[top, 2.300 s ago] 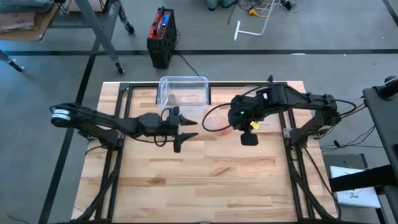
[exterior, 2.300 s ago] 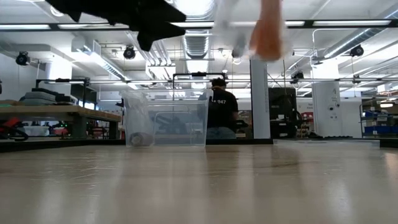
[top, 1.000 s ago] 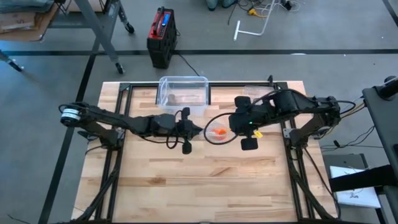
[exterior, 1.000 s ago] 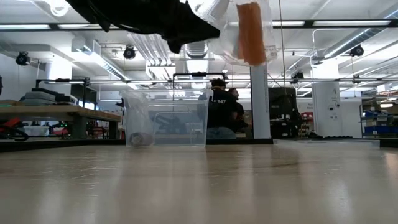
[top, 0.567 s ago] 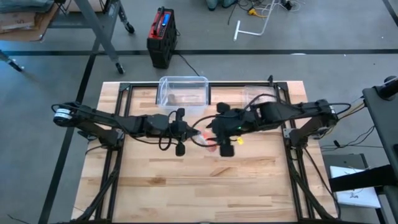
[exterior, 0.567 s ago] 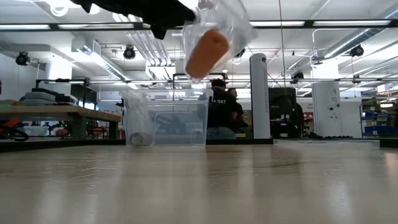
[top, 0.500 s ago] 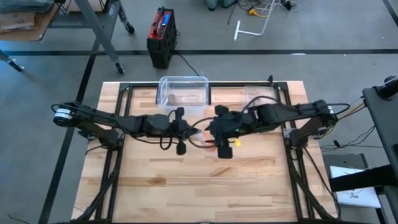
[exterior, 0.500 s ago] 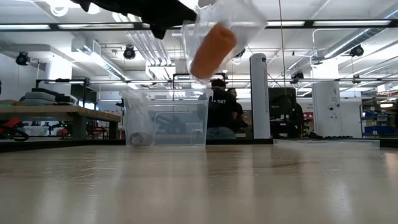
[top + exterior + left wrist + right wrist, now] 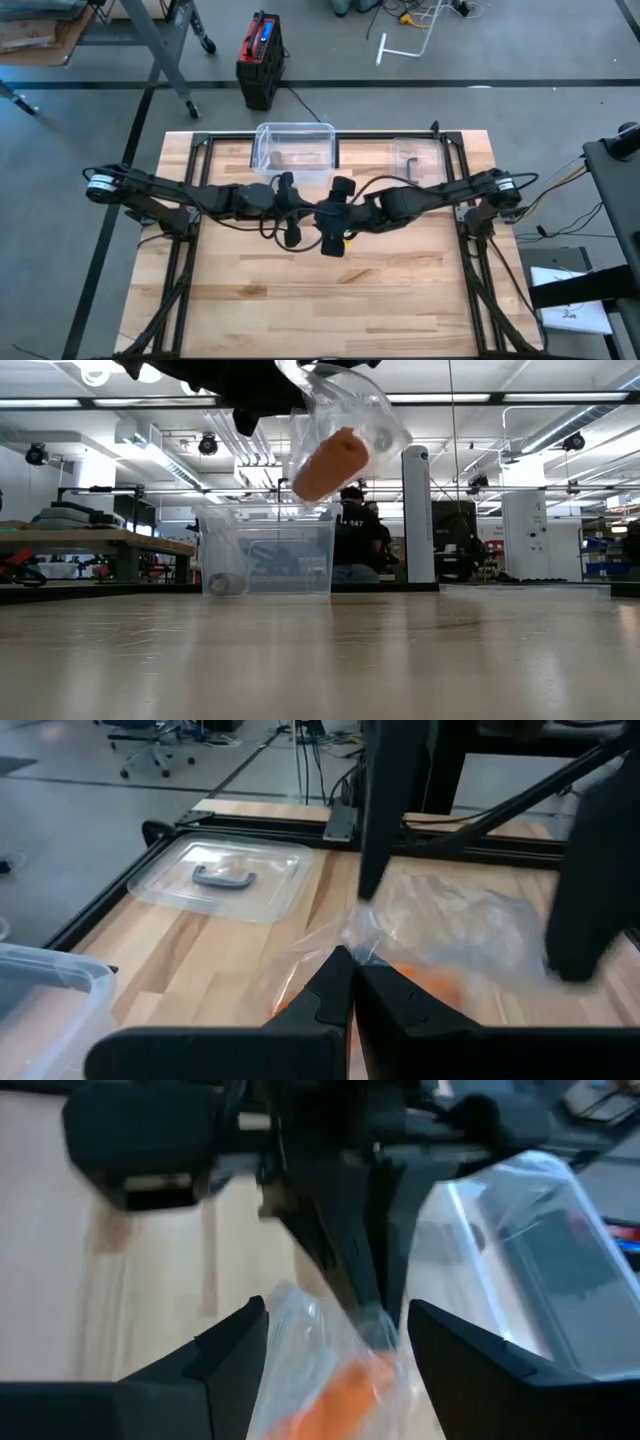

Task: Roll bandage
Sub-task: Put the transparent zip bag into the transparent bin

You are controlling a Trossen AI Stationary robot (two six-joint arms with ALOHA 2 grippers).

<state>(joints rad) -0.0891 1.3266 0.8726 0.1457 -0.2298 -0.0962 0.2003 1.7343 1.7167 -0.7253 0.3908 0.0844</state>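
Left hand point(image 9: 345, 982) pinching clear bag point(image 9: 345, 420) — right hand point(image 9: 335, 1345) agape

I see even, bright overhead light with soft shadows on the wooden table point(image 9: 400, 290). From table height, ceiling strip lights point(image 9: 560, 398) glare white. The right gripper point(image 9: 335, 1330) and the clear bag point(image 9: 330, 1355) between its fingers are blurred; my left wrist picture is soft near the bag.

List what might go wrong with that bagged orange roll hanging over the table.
1. The left gripper pinches only a corner of the clear bag; the plastic may slip out and drop the orange roll.
2. The right gripper stands open around the bag, close to the left one; the two may collide.
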